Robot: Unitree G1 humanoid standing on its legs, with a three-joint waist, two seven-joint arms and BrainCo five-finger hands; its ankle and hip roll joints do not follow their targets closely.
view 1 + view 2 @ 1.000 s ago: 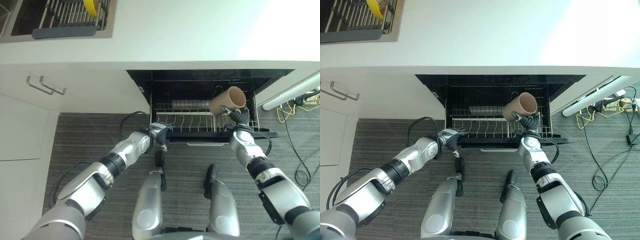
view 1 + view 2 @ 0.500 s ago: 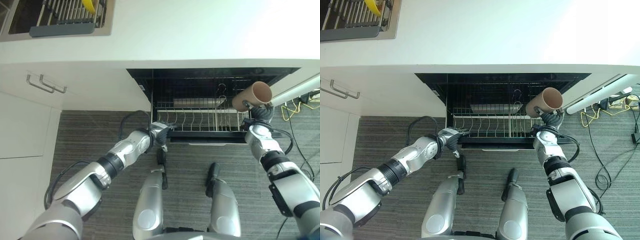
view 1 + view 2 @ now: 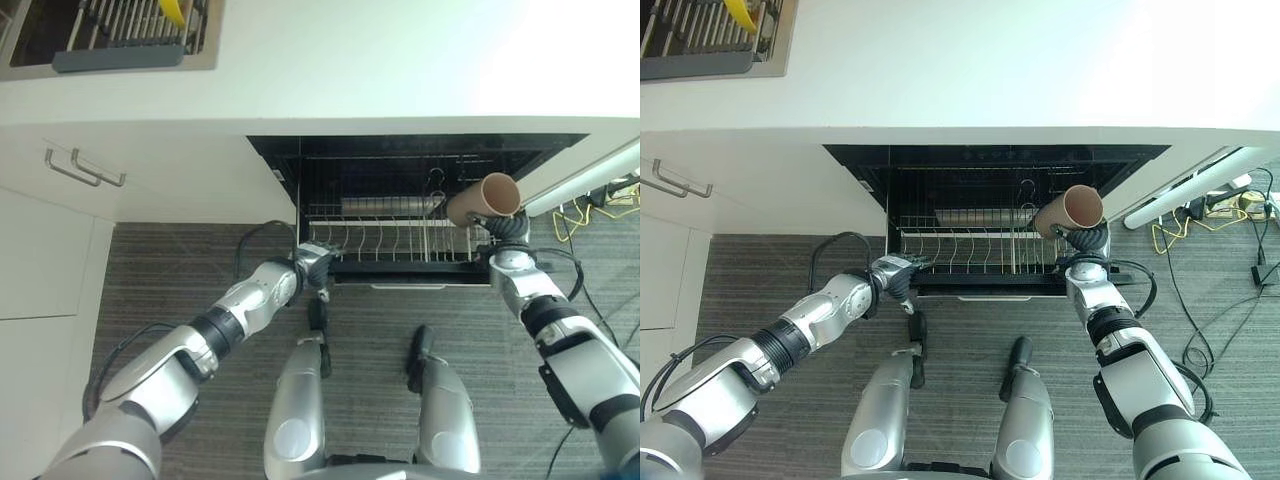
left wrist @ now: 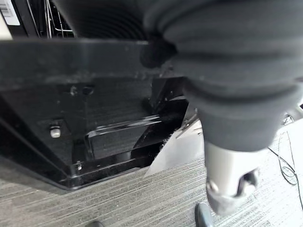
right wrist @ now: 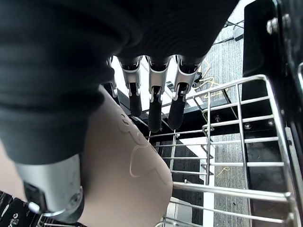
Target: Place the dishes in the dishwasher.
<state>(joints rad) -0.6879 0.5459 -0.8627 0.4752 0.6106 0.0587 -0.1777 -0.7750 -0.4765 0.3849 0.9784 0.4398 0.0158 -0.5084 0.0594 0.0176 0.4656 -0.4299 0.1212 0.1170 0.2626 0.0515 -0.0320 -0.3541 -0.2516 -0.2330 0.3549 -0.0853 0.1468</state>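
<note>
A tan cup (image 3: 482, 199) lies tilted in my right hand (image 3: 508, 231), mouth toward the right, above the right end of the pulled-out wire rack (image 3: 390, 241) of the open dishwasher (image 3: 420, 160). In the right wrist view the fingers (image 5: 155, 109) and thumb curl round the cup (image 5: 128, 189) over the rack's wires (image 5: 222, 156). My left hand (image 3: 313, 266) is at the rack's front left corner, against the black front edge (image 4: 71, 56). A grey dish (image 3: 380, 207) lies at the rack's back.
A white counter (image 3: 350, 70) runs above the dishwasher, with a sink rack (image 3: 120, 35) and a yellow item (image 3: 175, 10) at the top left. Cabinet handles (image 3: 85, 168) are at the left. Cables (image 3: 600, 200) lie on the carpet at the right, by a white bar (image 3: 585, 178).
My right hand swung the cup from over the rack's right part out past its right end, then back a little to the left. The left hand stayed at the rack's corner.
</note>
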